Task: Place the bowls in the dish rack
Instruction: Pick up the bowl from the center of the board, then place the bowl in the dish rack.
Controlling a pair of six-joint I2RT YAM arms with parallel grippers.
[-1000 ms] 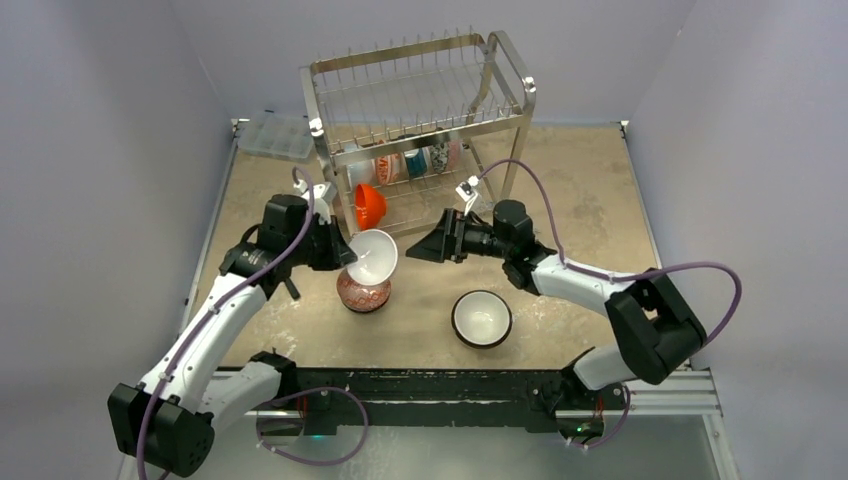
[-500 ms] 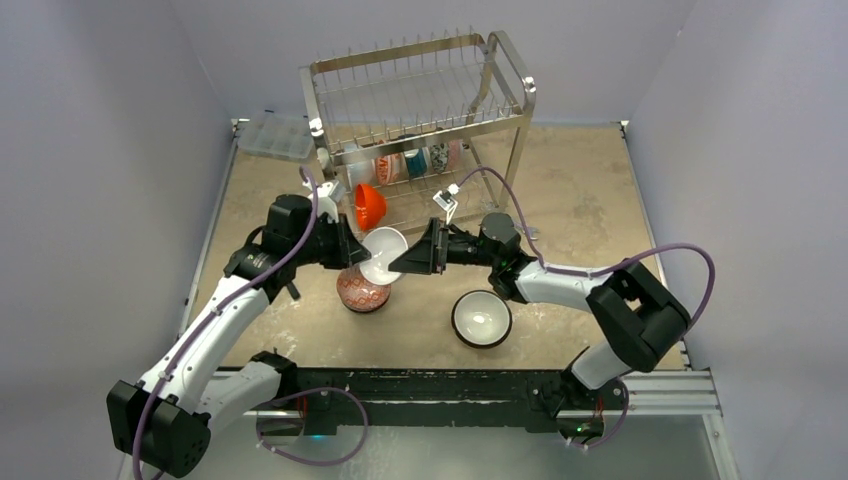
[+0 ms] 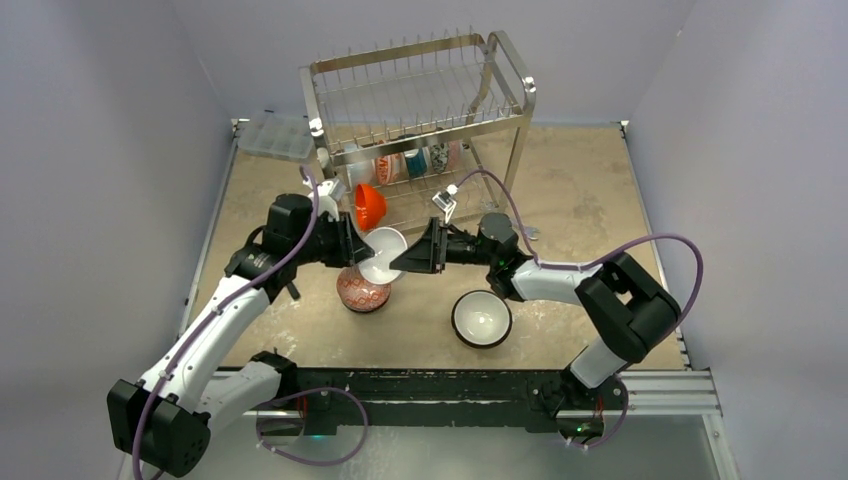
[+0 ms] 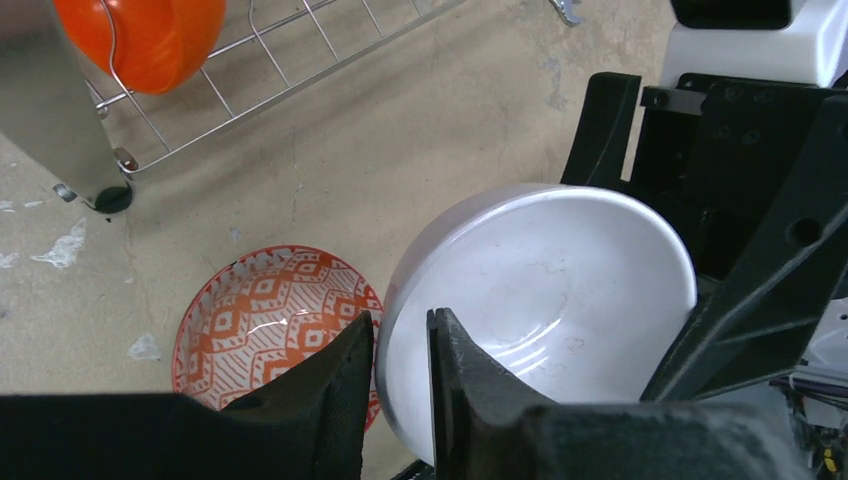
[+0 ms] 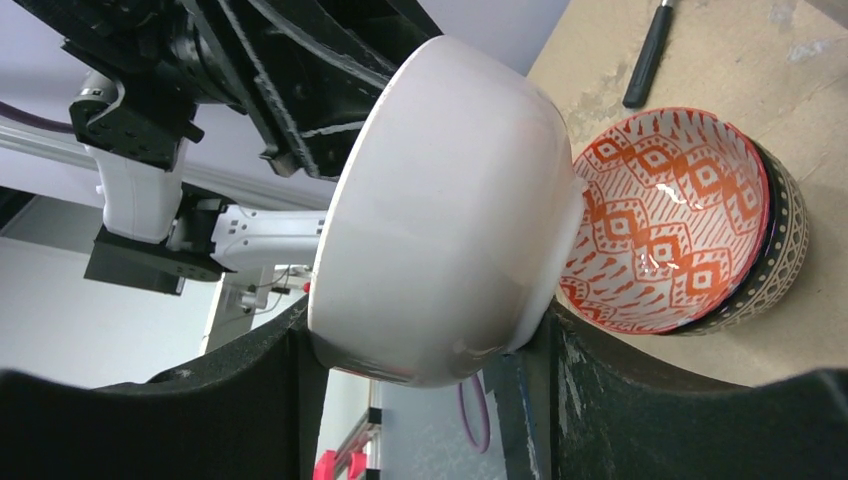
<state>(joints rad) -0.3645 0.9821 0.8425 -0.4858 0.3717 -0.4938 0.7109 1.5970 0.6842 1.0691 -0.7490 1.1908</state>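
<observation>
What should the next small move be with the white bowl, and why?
Probably open the left gripper off the rim of the white bowl and back away. The right gripper now flanks the bowl on both sides, apparently touching, so it could carry it to the dish rack.

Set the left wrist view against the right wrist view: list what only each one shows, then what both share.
Only the left wrist view: the orange bowl in the dish rack, and the white bowl's inside, its rim between the left pincer's fingers. Only the right wrist view: the white bowl's outside, flanked by the right pincer's fingers; a dark patterned bowl under the red-and-white bowl. Both: the white bowl, the red-and-white bowl and the table.
</observation>
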